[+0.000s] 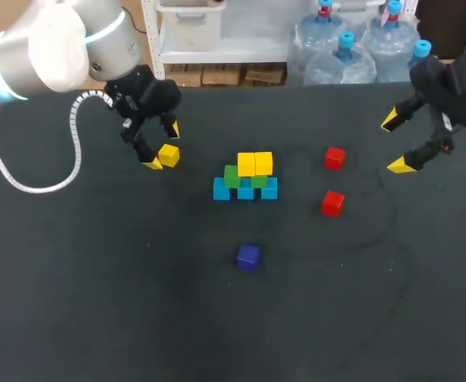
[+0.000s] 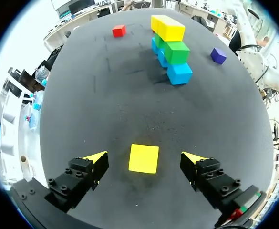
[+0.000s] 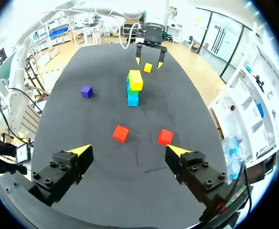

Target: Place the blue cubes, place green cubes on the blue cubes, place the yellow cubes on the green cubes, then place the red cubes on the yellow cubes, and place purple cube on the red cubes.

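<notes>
Left gripper (image 2: 145, 157): released; I see a loose yellow cube (image 1: 169, 155) between its fingers, untouched.
Right gripper (image 3: 128, 150): released, empty; two red cubes (image 3: 121, 133) ahead.
Stack (image 1: 246, 177): blue, green, yellow on top.
Purple cube (image 1: 248, 255): apart from the stack.

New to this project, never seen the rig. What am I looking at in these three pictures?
Two robot arms at a dark table. The head view looks down from above; the two round pictures come from wrist cameras. The left end effector is open, a loose yellow cube between its fingers, untouched. The right end effector is open and empty. Mid-table stands a stack: blue cubes, green cubes on them, two yellow cubes on top. Two red cubes and a purple cube lie apart.
</notes>
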`<action>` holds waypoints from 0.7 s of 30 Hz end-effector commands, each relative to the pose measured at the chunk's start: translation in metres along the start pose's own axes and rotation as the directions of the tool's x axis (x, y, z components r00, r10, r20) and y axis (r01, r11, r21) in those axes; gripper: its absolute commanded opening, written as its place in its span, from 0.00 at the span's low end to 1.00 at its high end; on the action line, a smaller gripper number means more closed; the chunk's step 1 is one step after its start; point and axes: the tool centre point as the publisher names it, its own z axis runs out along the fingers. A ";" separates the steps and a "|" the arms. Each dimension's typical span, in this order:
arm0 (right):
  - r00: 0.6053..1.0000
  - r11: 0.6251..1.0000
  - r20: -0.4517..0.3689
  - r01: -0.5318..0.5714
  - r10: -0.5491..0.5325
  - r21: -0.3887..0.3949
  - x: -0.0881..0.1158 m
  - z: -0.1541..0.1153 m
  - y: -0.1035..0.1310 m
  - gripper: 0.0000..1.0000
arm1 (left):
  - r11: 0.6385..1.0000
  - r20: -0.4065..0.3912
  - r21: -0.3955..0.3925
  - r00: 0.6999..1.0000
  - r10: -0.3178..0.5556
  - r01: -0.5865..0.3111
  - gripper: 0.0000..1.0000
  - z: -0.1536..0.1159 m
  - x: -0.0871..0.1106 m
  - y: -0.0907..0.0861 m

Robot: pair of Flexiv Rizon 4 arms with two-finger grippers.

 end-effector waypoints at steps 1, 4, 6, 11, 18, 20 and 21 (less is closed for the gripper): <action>1.000 1.000 0.002 0.001 -0.001 -0.001 0.000 0.001 -0.001 1.00 | 1.000 0.001 0.010 1.000 0.006 -0.006 1.00 0.002 0.000 0.004; 1.000 1.000 0.002 0.001 -0.001 -0.001 0.000 0.001 -0.001 1.00 | 1.000 -0.001 0.013 1.000 0.009 -0.009 1.00 0.002 0.000 0.005; 1.000 1.000 0.002 0.001 -0.001 -0.001 0.000 0.001 -0.001 1.00 | 1.000 -0.001 0.014 1.000 0.010 -0.010 1.00 0.002 -0.001 0.005; 1.000 1.000 0.002 0.001 -0.001 -0.001 0.000 0.001 -0.001 1.00 | 1.000 -0.001 0.013 1.000 0.011 -0.011 1.00 0.003 -0.001 0.005; 1.000 1.000 0.002 0.001 -0.001 -0.001 0.000 0.001 -0.001 1.00 | 1.000 0.001 0.013 1.000 0.008 -0.008 0.84 0.005 -0.002 0.006; 1.000 1.000 0.002 0.001 -0.001 -0.001 0.000 0.001 -0.001 1.00 | 1.000 0.000 0.015 1.000 0.006 -0.006 0.75 0.006 -0.001 0.007; 1.000 1.000 0.002 0.001 -0.001 -0.001 0.000 0.001 -0.001 1.00 | 1.000 -0.002 0.016 1.000 0.005 -0.005 0.72 0.006 -0.001 0.007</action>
